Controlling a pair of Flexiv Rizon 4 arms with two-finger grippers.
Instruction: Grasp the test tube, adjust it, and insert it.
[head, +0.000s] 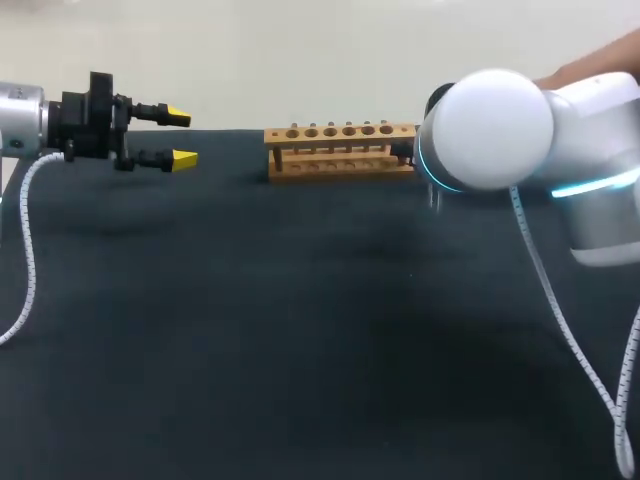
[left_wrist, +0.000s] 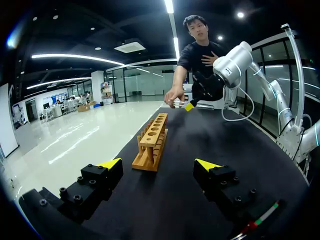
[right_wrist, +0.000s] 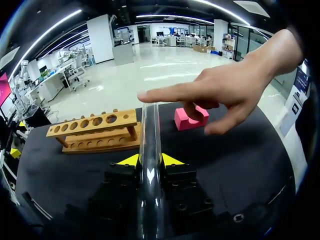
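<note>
We are at the grasp, our right gripper clenched on the test tube with a person's hand at its far end (left gripper hangs open, well apart), and next it likely needs uprighting over the wooden rack

**A:** Where is our test tube?

**B:** We hold it in our right gripper, with a yellow tip pressed against each side. It is a clear glass cylinder, roughly level, running straight out past the fingertips above the black table. A person's hand rests an index fingertip on its far end.

**A:** And our rack?

**B:** It stands upright near the table's far edge, about midway along. It is pale brown wood in two tiers, with six round holes in a row along the top board. Our tube sits off the rack's right end, apart from it.
</note>
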